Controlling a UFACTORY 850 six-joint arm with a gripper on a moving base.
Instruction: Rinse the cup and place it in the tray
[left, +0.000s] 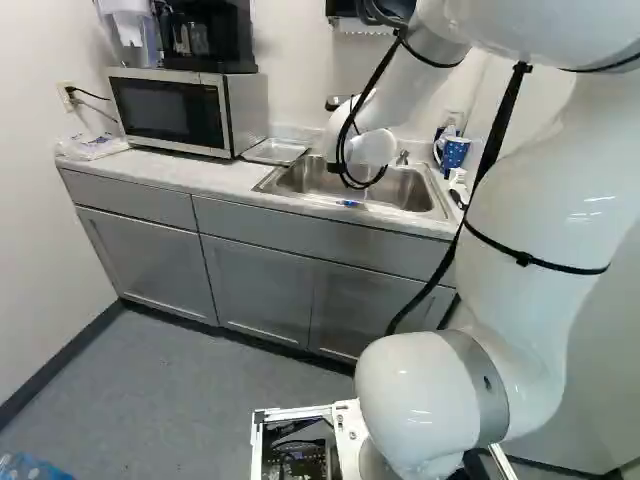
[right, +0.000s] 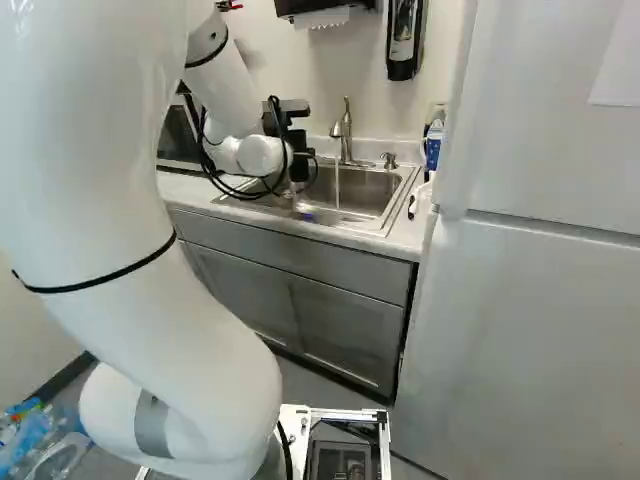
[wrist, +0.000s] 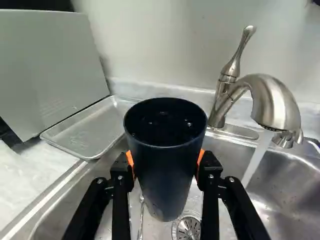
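In the right base view my gripper (right: 301, 150) is over the sink (right: 385, 215), left of the running faucet (right: 345, 130). The wrist view shows the gripper (wrist: 166, 162) shut on a dark blue cup (wrist: 167, 175), an orange pad against each side. Mouth up, the cup hangs above the steel basin near the drain (wrist: 188, 229); droplets show inside it. Water (wrist: 256, 157) pours from the faucet head (wrist: 275, 107) beside the cup, apart from it. A shallow metal tray (wrist: 82, 132) lies on the counter beyond the sink's edge, also seen in the left base view as the tray (left: 275, 151).
A microwave (left: 175, 112) stands beside the tray, a coffee machine on top. A blue patterned cup (left: 454, 152) is at the sink's far corner. A refrigerator (right: 530, 300) borders the counter in the right base view. Low cabinets (left: 260, 290) front the counter; bottles (right: 40, 440) lie low beside the base.
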